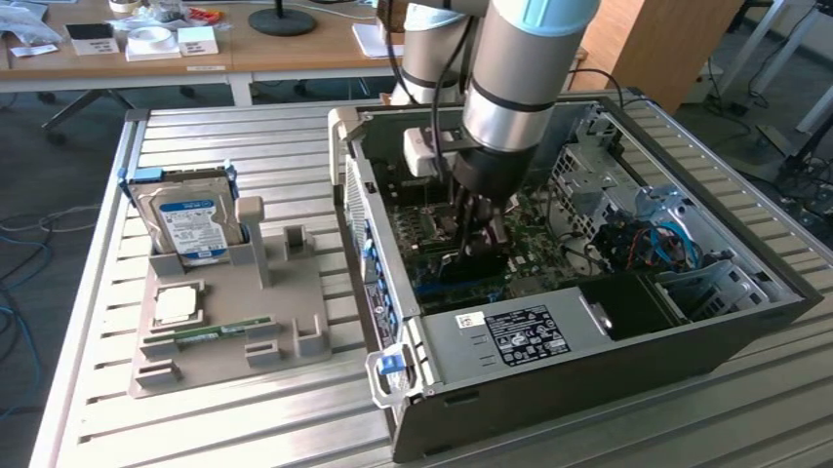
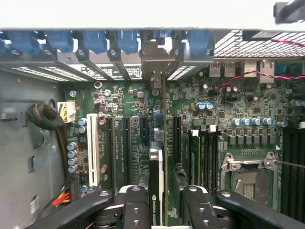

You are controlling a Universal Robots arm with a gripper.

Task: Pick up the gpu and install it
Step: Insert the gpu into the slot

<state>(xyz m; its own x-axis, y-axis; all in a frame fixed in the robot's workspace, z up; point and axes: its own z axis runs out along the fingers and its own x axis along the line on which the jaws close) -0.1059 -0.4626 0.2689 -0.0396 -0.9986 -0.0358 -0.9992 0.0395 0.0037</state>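
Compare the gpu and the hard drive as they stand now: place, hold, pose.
Place: the gpu is inside the open case, over the motherboard; the hard drive is outside, in the grey holder.
Hold: the gpu sits between the fingers of the gripper; the hard drive is clear of it.
Pose: the gpu is seen edge-on; the hard drive leans with its blue label showing.
Both stand on edge.

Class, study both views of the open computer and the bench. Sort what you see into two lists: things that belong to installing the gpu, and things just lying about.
Belongs to the job:
- gpu, on edge between the jaws
- gripper, inside the case
- motherboard with its expansion slots
- computer case

Lying about:
- hard drive upright in the grey holder
- CPU
- RAM stick
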